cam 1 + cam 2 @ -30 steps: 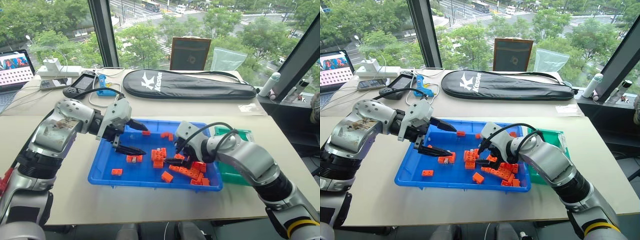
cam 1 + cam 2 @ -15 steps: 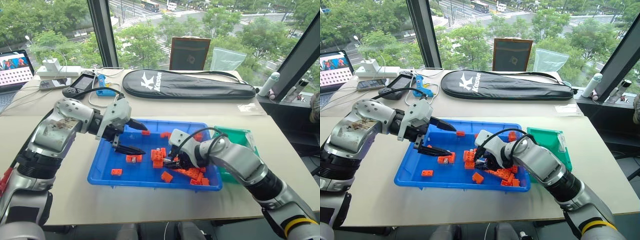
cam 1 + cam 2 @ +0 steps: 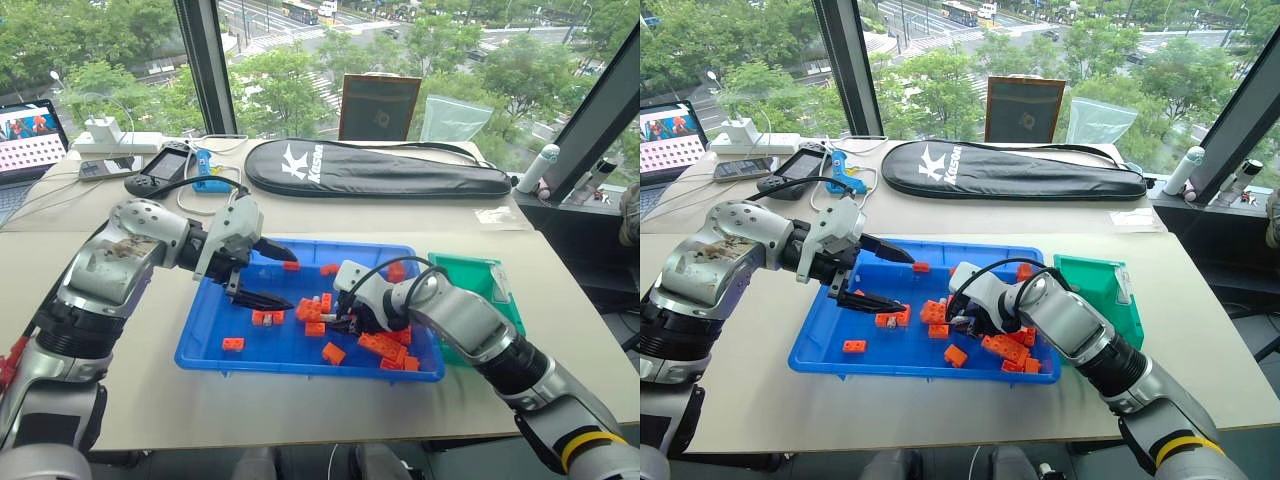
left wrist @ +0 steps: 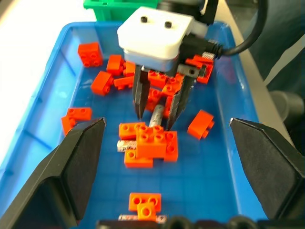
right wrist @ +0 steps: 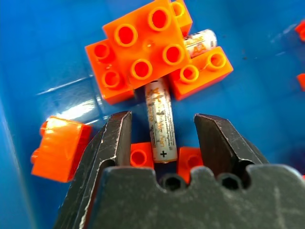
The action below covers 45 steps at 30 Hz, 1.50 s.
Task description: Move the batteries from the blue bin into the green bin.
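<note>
Blue bin (image 3: 205, 335): battery (image 5: 160, 121) lies between right gripper's (image 5: 162, 138) parted jaws, ungripped.

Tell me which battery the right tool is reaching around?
The battery lying between the right tool's fingers, its far end tucked under the big orange brick. The other battery only peeks out beyond that brick, clear of the tool.

Blue bin (image 3: 205, 330) bright blue. Green bin (image 3: 478, 275) green. Bricks (image 5: 138, 52) orange, studded. Battery (image 5: 160, 121) silver-grey, small printed lettering. Gripper fingers (image 5: 114, 138) black; right gripper (image 4: 159, 117) housing white. Racket bag (image 3: 375, 168) black, white lettering.
</note>
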Tool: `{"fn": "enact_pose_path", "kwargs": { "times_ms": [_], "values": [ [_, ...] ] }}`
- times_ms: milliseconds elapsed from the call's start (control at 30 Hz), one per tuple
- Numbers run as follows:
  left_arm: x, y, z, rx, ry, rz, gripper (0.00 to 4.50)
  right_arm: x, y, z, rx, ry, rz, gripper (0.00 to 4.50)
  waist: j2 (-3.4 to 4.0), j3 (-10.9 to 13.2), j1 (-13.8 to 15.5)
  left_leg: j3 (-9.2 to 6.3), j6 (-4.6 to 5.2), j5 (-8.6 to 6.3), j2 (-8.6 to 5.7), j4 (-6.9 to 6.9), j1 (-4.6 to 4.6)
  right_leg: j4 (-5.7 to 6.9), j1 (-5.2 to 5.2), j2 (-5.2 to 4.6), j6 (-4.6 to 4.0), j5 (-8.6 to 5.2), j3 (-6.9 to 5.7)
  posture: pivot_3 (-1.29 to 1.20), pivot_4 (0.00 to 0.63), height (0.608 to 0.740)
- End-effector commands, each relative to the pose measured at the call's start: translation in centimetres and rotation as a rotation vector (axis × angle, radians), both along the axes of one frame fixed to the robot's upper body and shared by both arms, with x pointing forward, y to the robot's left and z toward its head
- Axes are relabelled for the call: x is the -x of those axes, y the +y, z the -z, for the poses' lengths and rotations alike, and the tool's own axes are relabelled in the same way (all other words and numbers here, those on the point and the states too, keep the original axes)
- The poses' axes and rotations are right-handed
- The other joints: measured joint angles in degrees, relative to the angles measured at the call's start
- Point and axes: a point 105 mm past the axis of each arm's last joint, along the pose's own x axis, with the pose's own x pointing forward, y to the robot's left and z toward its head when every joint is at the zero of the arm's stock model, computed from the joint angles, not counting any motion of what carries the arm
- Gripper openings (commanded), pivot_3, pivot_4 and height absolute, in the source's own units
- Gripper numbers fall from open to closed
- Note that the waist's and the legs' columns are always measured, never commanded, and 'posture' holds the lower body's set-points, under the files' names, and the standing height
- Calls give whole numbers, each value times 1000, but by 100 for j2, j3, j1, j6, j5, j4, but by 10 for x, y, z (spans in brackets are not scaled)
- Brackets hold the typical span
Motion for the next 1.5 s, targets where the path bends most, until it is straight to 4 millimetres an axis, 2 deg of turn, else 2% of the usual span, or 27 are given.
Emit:
{"fn": "enact_pose_path", "kwargs": {
  "times_ms": [33,167,400,467,567,633,667,733,833,933,1033,1133,1200,1233,1367,1433,1500],
  "values": [
    [1,-2,-14,23,-50,10,4500,1,1,-13,3,-46,-40,242,0,0,3,0,0,0,0,0,0,0,0,0,0,0,0,0,150,740],
    [0,-3,-14,26,-49,12,4500,2,-6,-23,6,-61,-43,246,0,0,10,1,0,0,0,1,-1,0,0,0,0,0,0,0,150,740],
    [-1,-7,-15,49,-41,26,4500,5,-23,-78,-72,-144,-30,246,1,1,12,0,0,0,0,0,-2,0,-1,0,0,0,0,0,150,740],
    [-1,-8,-16,60,-36,32,4500,8,-42,-96,-113,-157,17,246,1,1,18,-1,0,0,0,0,-2,-1,0,0,0,0,0,0,150,740],
    [2,-10,-18,84,-18,48,4500,8,-83,-116,-116,-188,136,246,1,1,65,-3,0,0,-1,0,-6,-7,1,-1,0,0,0,0,150,740],
    [3,-12,-19,103,-2,59,4500,9,-103,-123,-105,-207,203,246,1,1,91,-3,0,0,-3,0,-8,-12,4,-3,0,0,1,0,150,740],
    [7,-13,-20,119,24,84,4500,10,-121,-126,-91,-209,256,246,1,1,91,-2,0,0,-4,0,-8,-14,4,-3,0,0,2,0,150,740],
    [13,-16,-24,153,53,123,4500,13,-157,-125,-44,-207,364,246,1,1,88,-1,0,0,-3,-1,-7,-13,3,-3,0,0,4,0,150,740],
    [12,-17,-29,193,53,130,4500,18,-185,-116,3,-181,449,246,1,1,103,-2,0,0,-4,-1,-6,-14,6,-2,-1,-2,5,0,150,740],
    [9,-18,-36,237,39,124,4500,21,-198,-99,34,-144,477,246,1,1,52,3,0,0,-5,0,3,-9,7,1,-1,-2,20,0,150,740],
    [7,-22,-45,293,-7,138,4500,13,-216,-82,74,-166,533,246,1,1,4,2,0,0,-5,0,13,-5,13,4,0,-2,23,0,150,740],
    [5,-24,-48,308,-36,130,4500,9,-224,-71,84,-168,548,246,1,1,-11,8,0,0,-6,0,17,-4,13,4,0,-2,31,0,150,740],
    [3,-22,-50,321,-48,109,4500,7,-224,-71,73,-171,546,1261,2,1,-9,8,0,0,-6,-1,17,-5,12,4,0,-2,32,0,150,740],
    [1,-21,-51,320,-51,98,4500,7,-222,-73,67,-173,539,1455,2,1,-7,8,0,0,-6,-1,17,-5,12,5,0,-2,32,0,150,740],
    [-5,-13,-48,297,-61,43,4500,2,-216,-97,90,-249,496,2822,7,4,-17,8,0,0,-6,-1,17,-5,12,4,1,-2,33,0,150,740],
    [-9,-7,-45,269,-69,3,4500,-2,-204,-113,90,-299,451,3493,9,5,-16,9,0,0,-6,-1,18,-4,12,4,0,-2,34,0,150,740],
    [-11,1,-43,245,-72,-31,4500,-3,-183,-125,52,-313,375,4120,18,11,-29,10,0,0,-6,-2,18,-4,9,5,0,-1,34,0,150,740]
  ]
}}
